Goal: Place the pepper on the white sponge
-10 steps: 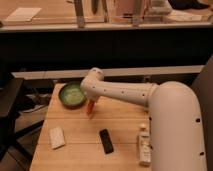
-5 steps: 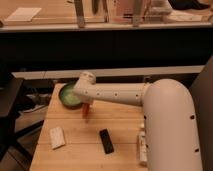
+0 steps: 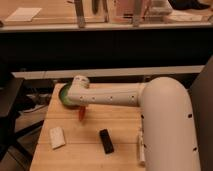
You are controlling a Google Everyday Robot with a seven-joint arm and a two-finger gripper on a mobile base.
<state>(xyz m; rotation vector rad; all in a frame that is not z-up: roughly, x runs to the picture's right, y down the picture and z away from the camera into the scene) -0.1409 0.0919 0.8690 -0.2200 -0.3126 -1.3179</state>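
Since the arm (image 3: 112, 95) has swung left over the past second, its rounded wrist now covers the right half of the bowl (image 3: 63, 95), which showed more fully before. We see the gripper (image 3: 81, 106) tucked under that wrist at the bowl's near right rim; it has drifted with the arm toward the bowl and a little nearer to us. Its fingers pinch the top of the pepper (image 3: 81, 114), though only a dark stub of them shows below the white shell. We read the pepper as a slim orange-red spike, hanging upright with its tip down, just in front of the bowl and close over the table (image 3: 120, 127). Whether the tip touches the wood we cannot tell.

The sponge (image 3: 57, 137) and block (image 3: 105, 141) lie where they lay earlier. The bowl is round and green. The sponge is a flat, pale rectangle, well apart from the bowl toward the near left. The block is a flat black slab, well in front of the bowl and to its right. The table is pale planked wood. The arm is smooth and white, dotted with small dark holes. It swells into a bulky shoulder that hides all but a narrow strip of a white bottle (image 3: 141, 147) far right of the bowl.
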